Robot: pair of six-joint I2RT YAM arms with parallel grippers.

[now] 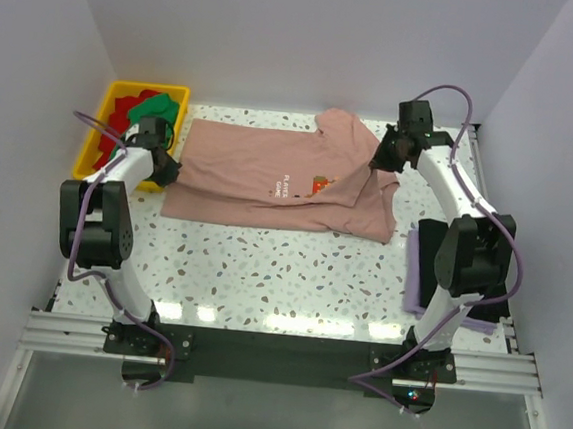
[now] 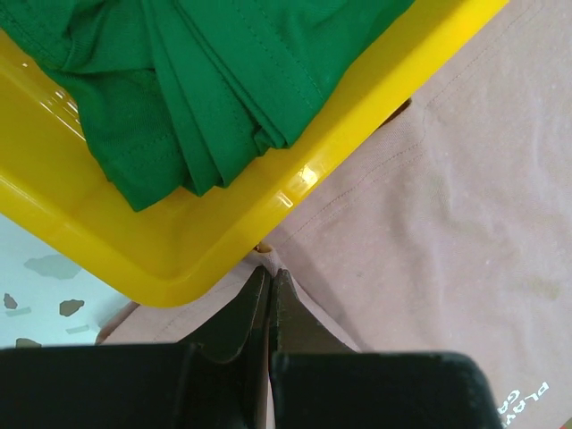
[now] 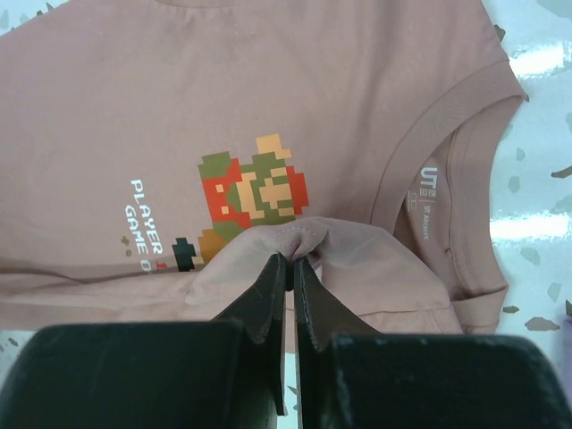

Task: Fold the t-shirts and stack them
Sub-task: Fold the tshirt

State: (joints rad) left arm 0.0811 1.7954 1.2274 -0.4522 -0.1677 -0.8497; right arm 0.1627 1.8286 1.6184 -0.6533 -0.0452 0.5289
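Lying spread on the desk (image 1: 281,274), the dusty-pink t-shirt (image 1: 260,172) is pinched twice; right hand (image 3: 292,255) clamped on a fold by the pixel print (image 3: 250,192); left hand (image 2: 271,273) closed on its hem beside the yellow bin (image 2: 357,116) holding a green t-shirt (image 2: 197,89).

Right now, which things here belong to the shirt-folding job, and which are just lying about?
Job: pink t-shirt, pinched by left gripper and right gripper; green t-shirt and red t-shirt in the yellow bin; lavender cloth by the right arm.
Just there: yellow bin, speckled table.
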